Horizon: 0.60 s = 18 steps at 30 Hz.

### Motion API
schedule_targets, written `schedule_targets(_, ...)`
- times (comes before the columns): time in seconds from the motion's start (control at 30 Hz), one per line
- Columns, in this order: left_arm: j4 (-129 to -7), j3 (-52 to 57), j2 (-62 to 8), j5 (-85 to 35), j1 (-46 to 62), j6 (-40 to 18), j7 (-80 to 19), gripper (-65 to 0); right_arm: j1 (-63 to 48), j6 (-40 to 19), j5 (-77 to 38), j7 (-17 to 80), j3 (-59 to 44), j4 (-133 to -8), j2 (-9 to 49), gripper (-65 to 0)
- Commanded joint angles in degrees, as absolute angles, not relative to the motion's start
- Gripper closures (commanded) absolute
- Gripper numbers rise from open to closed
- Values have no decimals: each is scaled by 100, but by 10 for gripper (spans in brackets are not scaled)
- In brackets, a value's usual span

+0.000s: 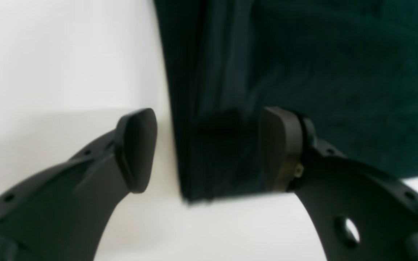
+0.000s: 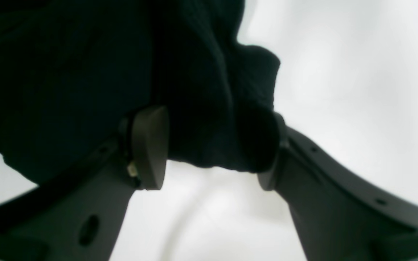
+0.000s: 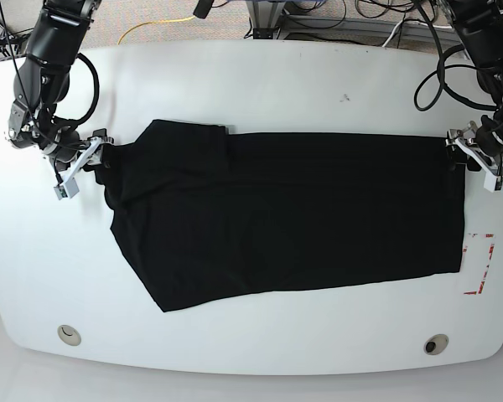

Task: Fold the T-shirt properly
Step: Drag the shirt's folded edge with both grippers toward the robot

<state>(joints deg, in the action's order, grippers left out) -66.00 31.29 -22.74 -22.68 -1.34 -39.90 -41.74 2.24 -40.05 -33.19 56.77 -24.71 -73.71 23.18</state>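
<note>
1. The right gripper [image 3: 101, 155] sits at the left end of the T-shirt [image 3: 293, 213] in the base view, at the shirt's upper left corner. In the right wrist view its jaws stand apart with a bunched fold of the black cloth [image 2: 209, 108] between them; the jaws are still closing around the cloth, so the right gripper [image 2: 212, 148] is not yet gripping the T-shirt's edge.
2. The T-shirt lies spread flat on the white table [image 3: 260, 84], plain black side up, stretched lengthwise between the two grippers. Its left end is slanted and uneven; its right end is straight.
3. The left gripper [image 3: 463, 151] sits at the T-shirt's upper right corner in the base view. In the left wrist view the left gripper [image 1: 209, 148] has parted jaws straddling the shirt's layered edge [image 1: 216, 108]: one pad touches the cloth, the other stands clear on the table side, so it is not clamped.
4. A red-marked patch [image 3: 479, 264] lies on the table just beside the T-shirt's lower right corner.
</note>
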Motion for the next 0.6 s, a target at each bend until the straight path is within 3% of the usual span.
schedule_targets(0.0, -6492, 2967, -2325, -2202, -163, -4000, -4189, -400, 295, -4000, -3327, 5675, -2492, -7451, 2422, -325)
schedule_targets(0.07, -6352, 2844, -2325, -2053, -163, -4000, -4084, -338, 295, -4000, -3327, 5675, -2492, -7451, 2422, -255)
schedule_targets(0.2, -6211, 2624, -2281, -1666, -268, -4000, -3811, -10, 295, -4000, -3336, 5684, -2492, -7451, 2422, -35)
schedule_targets(0.23, -6211, 2624, -2237, -1569, -259, -4000, -3820, 0, 286, -4000, -3345, 5692, -2492, -7451, 2422, 0)
schedule_targets(0.57, -7231, 2651, -2088, -1349, 532, -4000, -3978, 0, -637, -4000, -3354, 6176, -2624, -8690, 2422, -13)
